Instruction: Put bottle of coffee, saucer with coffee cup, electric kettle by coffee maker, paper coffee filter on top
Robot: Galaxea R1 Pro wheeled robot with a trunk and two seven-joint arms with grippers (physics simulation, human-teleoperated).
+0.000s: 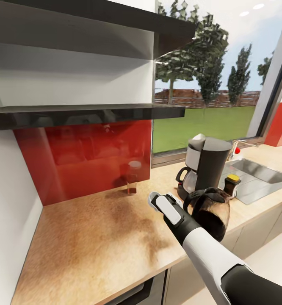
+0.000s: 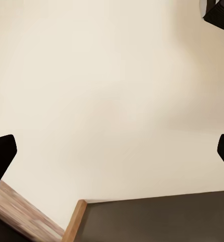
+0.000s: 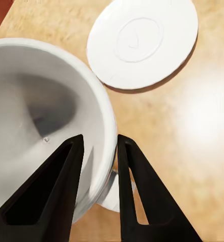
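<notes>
In the right wrist view my right gripper is shut on the rim of the white coffee cup, one finger inside the cup and one outside. The white saucer lies on the wooden counter just beyond the cup, apart from it. In the head view my right arm reaches over the countertop and hides the gripper and most of the cup. Right of it stand the dark electric kettle, the coffee maker and a small dark bottle with a yellow cap. My left gripper is open and holds nothing.
A glass jar with brown contents stands by the red backsplash. A dark shelf overhangs the counter. The sink and its faucet lie at the right, under the window. A white wall closes the counter's left end.
</notes>
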